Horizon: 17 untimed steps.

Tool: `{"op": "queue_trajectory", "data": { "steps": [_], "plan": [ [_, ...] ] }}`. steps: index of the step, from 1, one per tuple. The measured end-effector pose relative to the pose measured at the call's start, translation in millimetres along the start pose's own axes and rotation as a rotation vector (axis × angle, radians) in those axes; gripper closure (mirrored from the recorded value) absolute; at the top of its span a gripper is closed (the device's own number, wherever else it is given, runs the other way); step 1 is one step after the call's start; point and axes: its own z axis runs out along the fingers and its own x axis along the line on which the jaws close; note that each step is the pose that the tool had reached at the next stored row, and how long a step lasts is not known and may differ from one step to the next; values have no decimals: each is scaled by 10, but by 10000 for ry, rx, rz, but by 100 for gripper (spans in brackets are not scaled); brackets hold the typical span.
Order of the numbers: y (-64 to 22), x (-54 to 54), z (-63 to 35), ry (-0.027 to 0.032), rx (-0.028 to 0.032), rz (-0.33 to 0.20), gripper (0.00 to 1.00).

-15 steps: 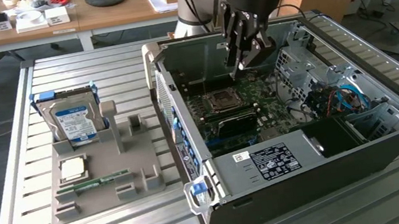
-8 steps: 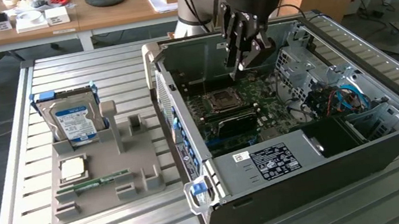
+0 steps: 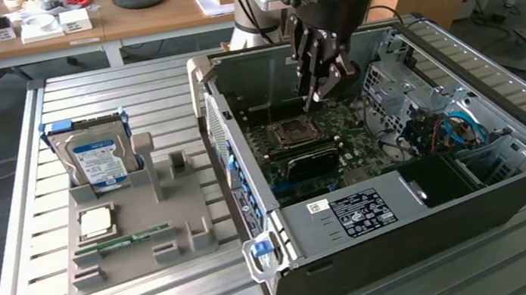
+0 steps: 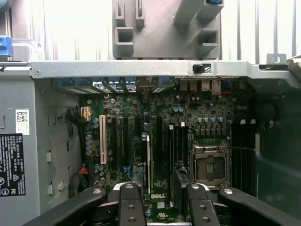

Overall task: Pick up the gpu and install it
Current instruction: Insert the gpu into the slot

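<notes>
The gpu (image 3: 306, 163) is a dark card standing in a slot of the motherboard (image 3: 344, 141), just on the near side of the CPU socket (image 3: 291, 132). From the wrist view the gpu (image 4: 149, 157) is a thin edge-on strip running between the black slots. My gripper (image 3: 319, 98) hangs inside the open PC case (image 3: 404, 213), above the board. It is open. In the wrist view the gripper (image 4: 160, 207) has its black fingers (image 4: 130, 203) spread apart, with the gpu's thin strip showing between them, below on the board.
A grey parts holder (image 3: 137, 233) lies on the slatted table at the exterior view's left. It carries a hard drive (image 3: 96, 158), a CPU chip (image 3: 96, 221) and a RAM stick (image 3: 123, 241). The case walls, drive cage (image 3: 406, 75) and power supply (image 3: 353, 212) hem in the gripper.
</notes>
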Motion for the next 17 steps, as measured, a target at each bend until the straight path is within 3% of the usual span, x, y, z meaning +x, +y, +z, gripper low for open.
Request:
{"op": "queue_trajectory", "data": {
  "steps": [6,13,17],
  "plan": [
    [-4,7,103,-1,3,0,60],
    [-51,5,111,0,2,-1,60],
    [-58,7,172,1,1,-4,60]
  ]
}}
